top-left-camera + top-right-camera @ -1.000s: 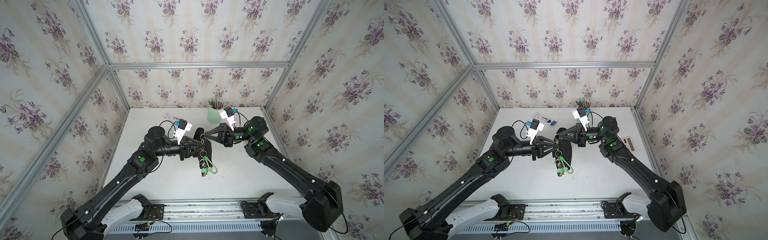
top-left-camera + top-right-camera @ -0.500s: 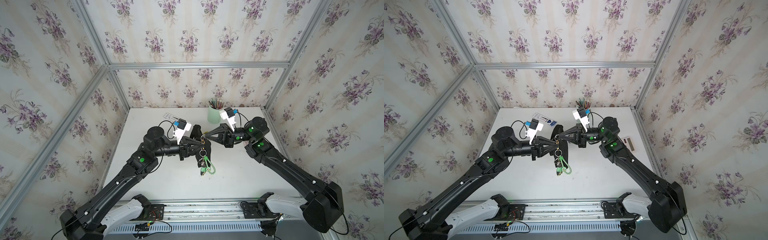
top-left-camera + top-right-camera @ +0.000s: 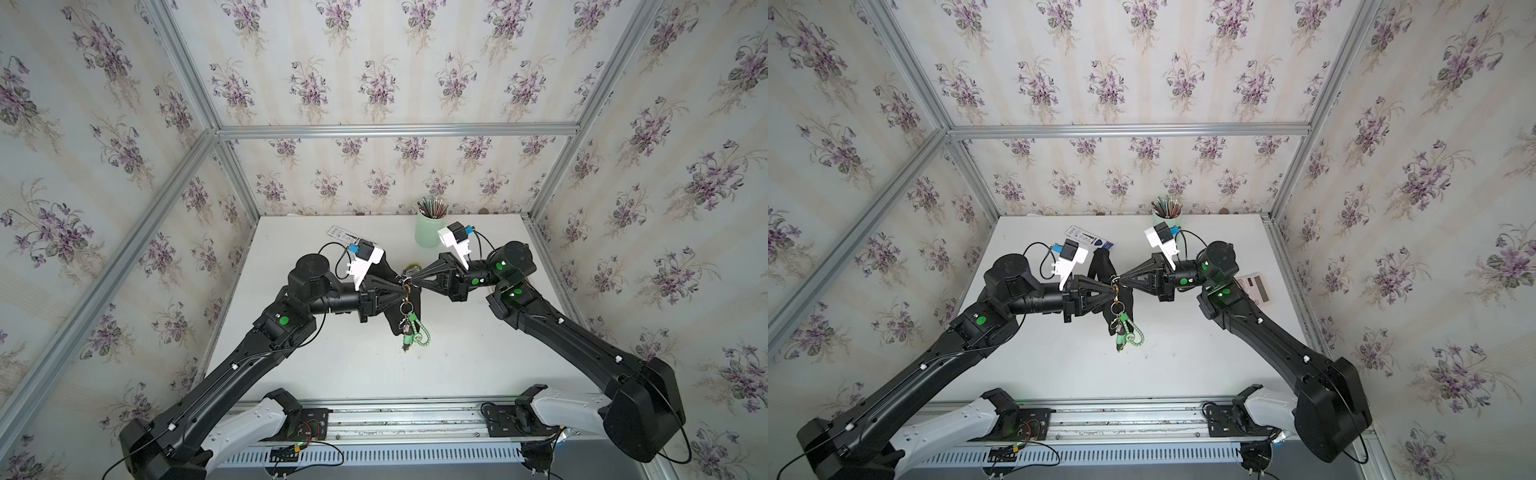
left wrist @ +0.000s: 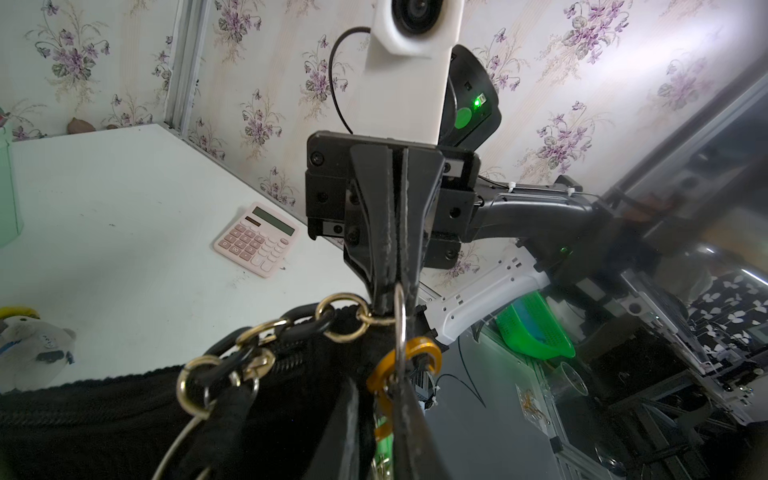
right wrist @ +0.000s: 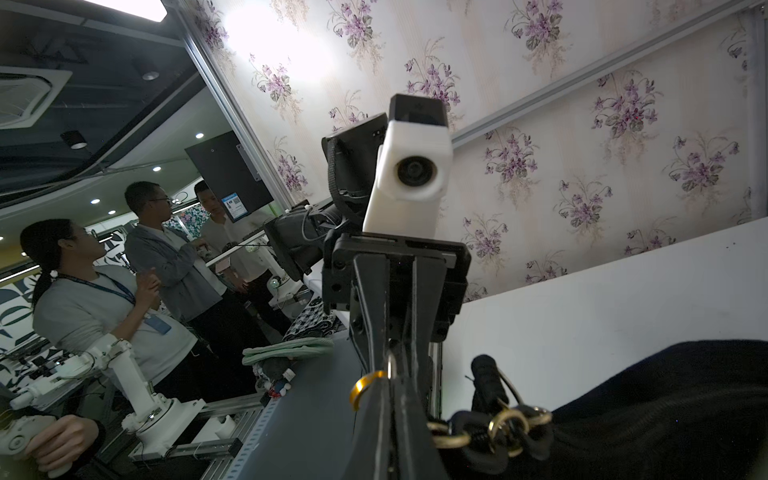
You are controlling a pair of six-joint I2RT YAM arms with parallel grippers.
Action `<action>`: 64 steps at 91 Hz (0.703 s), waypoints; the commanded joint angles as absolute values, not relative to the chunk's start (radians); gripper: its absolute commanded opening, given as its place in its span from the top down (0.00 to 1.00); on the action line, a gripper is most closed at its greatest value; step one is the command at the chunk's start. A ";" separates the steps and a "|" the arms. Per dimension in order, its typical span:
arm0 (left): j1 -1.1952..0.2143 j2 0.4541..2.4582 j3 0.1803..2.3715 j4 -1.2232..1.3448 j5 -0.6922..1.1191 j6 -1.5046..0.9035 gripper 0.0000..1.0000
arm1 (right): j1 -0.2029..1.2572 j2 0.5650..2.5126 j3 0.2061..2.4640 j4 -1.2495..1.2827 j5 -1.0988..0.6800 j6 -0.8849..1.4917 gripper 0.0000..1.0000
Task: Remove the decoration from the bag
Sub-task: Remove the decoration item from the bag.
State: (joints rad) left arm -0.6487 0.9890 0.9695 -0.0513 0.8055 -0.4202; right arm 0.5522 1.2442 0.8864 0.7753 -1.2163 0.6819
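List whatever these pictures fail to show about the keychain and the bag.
- Top views: the figure on the keychain is too small to read; the left gripper hides part of the bag.
- Left wrist view: that gripper's fingers cover half the gold clip, so its hookup is unclear.
- Right wrist view: the bag runs off the picture's edges.
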 commanded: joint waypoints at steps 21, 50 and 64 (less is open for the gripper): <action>-0.645 0.994 0.971 0.018 0.791 -0.447 0.91 | 0.554 1.241 0.816 1.168 -1.303 0.834 1.00; -0.643 0.996 0.982 0.012 0.795 -0.460 0.91 | 0.552 1.330 0.801 1.531 -1.363 1.071 1.00; -0.643 0.992 0.987 0.009 0.794 -0.462 0.91 | 0.552 1.381 0.803 1.532 -1.365 1.083 1.00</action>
State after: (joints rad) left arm -0.6464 0.9974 0.9749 -0.0444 0.8410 -0.4541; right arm 0.5507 1.3575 0.7979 1.4277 -1.3045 1.0229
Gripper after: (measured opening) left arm 0.147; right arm 0.078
